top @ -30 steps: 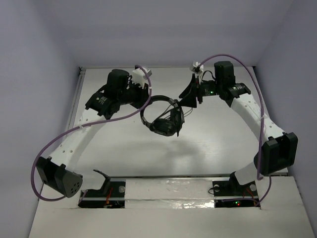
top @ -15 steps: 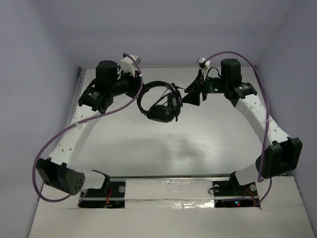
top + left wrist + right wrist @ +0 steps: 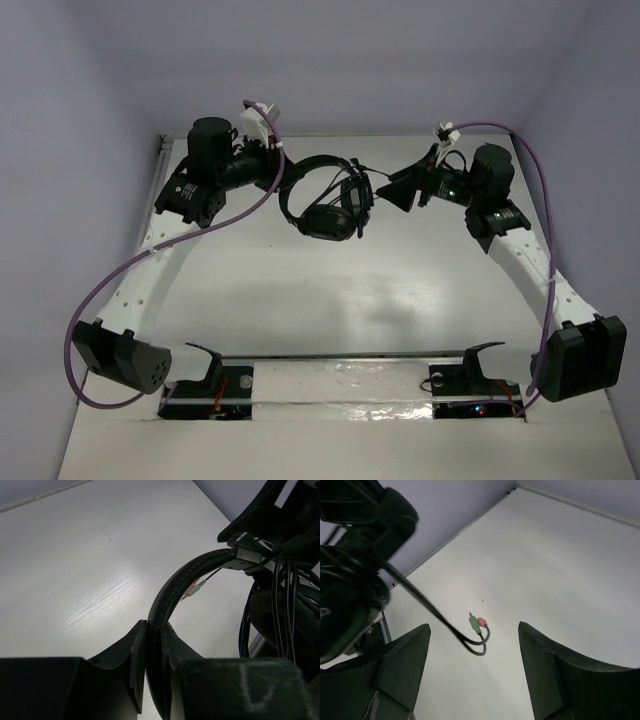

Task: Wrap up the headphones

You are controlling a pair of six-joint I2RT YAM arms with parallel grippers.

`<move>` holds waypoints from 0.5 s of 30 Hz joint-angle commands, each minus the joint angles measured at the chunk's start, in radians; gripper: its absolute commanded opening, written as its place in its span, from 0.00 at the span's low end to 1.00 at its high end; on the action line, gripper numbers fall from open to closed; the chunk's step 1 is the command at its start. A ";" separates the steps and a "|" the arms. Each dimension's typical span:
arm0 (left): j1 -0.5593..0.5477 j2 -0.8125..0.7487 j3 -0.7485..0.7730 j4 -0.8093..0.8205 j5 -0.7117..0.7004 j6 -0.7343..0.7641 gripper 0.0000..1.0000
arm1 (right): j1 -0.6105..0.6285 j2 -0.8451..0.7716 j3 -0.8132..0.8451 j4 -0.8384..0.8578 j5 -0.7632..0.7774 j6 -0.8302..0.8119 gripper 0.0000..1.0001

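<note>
- Backed away rightward over the last second: right gripper (image 3: 383, 192), fingers spread, holding nothing.
- Clamped shut on the padded headband (image 3: 185, 577) with left gripper (image 3: 152, 645); headphones (image 3: 325, 205) held aloft over the far middle of the table (image 3: 400, 300), between the two grippers.
- Seemingly looped around the earcups (image 3: 330, 222) already: thin cable (image 3: 427, 605), green and pink plugs (image 3: 478, 625) dangling loose.
- Probably light, stiff in the band, floppy in the cable; best pinched gently near the plugs to tuck the tail.

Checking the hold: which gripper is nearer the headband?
Left. The left gripper is shut on the headband; the right gripper hangs open, clear of it, facing the dangling plugs.
</note>
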 commanded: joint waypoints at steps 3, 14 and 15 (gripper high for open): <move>0.003 -0.061 0.017 0.106 0.074 -0.062 0.00 | 0.001 -0.005 -0.033 0.140 0.060 0.087 0.77; 0.003 -0.066 -0.021 0.183 0.106 -0.137 0.00 | 0.010 0.015 -0.157 0.441 0.088 0.264 0.48; 0.003 -0.068 -0.029 0.195 0.117 -0.148 0.00 | 0.019 0.018 -0.163 0.450 0.104 0.271 0.39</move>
